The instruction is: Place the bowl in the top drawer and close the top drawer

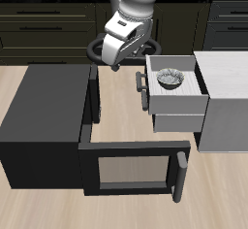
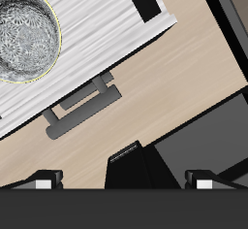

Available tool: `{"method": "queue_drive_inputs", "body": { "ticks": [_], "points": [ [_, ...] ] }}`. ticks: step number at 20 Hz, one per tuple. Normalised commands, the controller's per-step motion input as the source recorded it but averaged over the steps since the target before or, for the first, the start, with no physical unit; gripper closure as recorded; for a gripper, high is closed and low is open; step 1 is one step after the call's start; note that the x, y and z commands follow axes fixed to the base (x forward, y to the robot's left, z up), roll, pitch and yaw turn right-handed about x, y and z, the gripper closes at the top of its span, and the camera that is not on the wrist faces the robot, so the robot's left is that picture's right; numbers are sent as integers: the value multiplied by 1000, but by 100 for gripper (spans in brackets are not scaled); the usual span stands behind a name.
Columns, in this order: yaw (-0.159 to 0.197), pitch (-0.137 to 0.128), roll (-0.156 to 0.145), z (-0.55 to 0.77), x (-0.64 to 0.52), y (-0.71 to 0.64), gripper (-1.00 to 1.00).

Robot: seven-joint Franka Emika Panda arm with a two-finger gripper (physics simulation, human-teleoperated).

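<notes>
Bowl point(image 1: 171, 78) sits inside the open top drawer point(image 1: 179, 105), at 3 o'clock from the fingers point(image 2: 41, 182). Fingers spread apart, holding nothing, clear of the bowl.

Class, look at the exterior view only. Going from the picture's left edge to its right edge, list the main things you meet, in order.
Dark box cabinet → wide black frame door swung open → hand → top drawer → bowl inside that drawer → pale grey cabinet.
</notes>
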Motion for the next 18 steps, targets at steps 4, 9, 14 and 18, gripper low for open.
{"method": "queue_drive_inputs", "body": {
  "ticks": [4,9,14,18],
  "points": [
    [9,6,-4,-144,9,-34,-100],
    [12,2,1,-141,25,37,-100],
    [-4,20,16,-202,8,48,-100],
    [-2,14,9,-197,52,56,-100]
  ]
}}
